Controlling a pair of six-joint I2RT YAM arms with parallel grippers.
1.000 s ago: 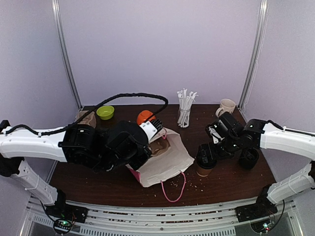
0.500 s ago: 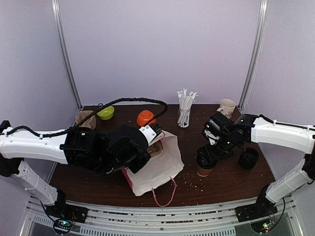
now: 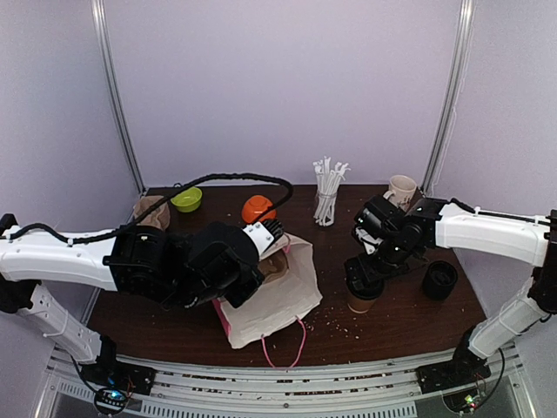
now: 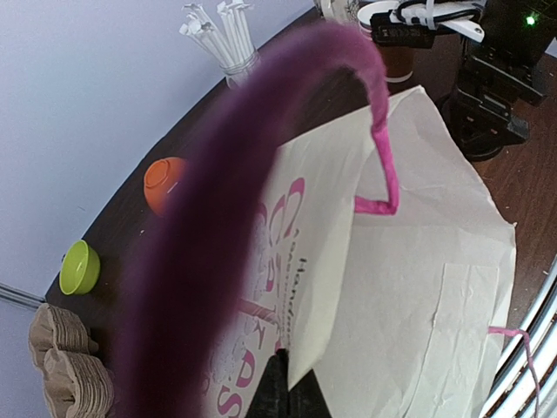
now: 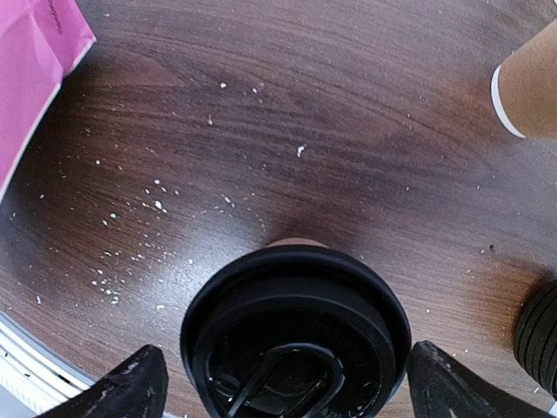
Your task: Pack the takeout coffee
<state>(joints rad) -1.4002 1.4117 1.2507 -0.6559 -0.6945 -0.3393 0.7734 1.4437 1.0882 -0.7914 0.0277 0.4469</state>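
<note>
The takeout coffee [image 3: 359, 294], a brown paper cup with a black lid [image 5: 296, 335], stands on the table right of the bag. My right gripper [image 3: 369, 268] hangs just above it, open. Its fingertips [image 5: 130, 385] stand on either side of the lid without touching it. My left gripper [image 4: 287, 387] is shut on the top edge of the white paper bag [image 3: 277, 296]. The bag has pink print and pink handles [image 4: 383, 165] and leans open toward the coffee. Most of the left gripper is hidden behind the arm in the top view.
An orange bowl [image 3: 256, 207], a green bowl [image 3: 186, 198], a glass of straws [image 3: 327, 193] and a cream mug [image 3: 401, 188] line the back. A black lid stack [image 3: 439, 280] sits right of the coffee. Cardboard carriers [image 3: 150, 209] lie far left. Crumbs dot the table.
My right gripper has turned a little over the coffee's lid. My left arm has drawn the bag a little toward the near left.
</note>
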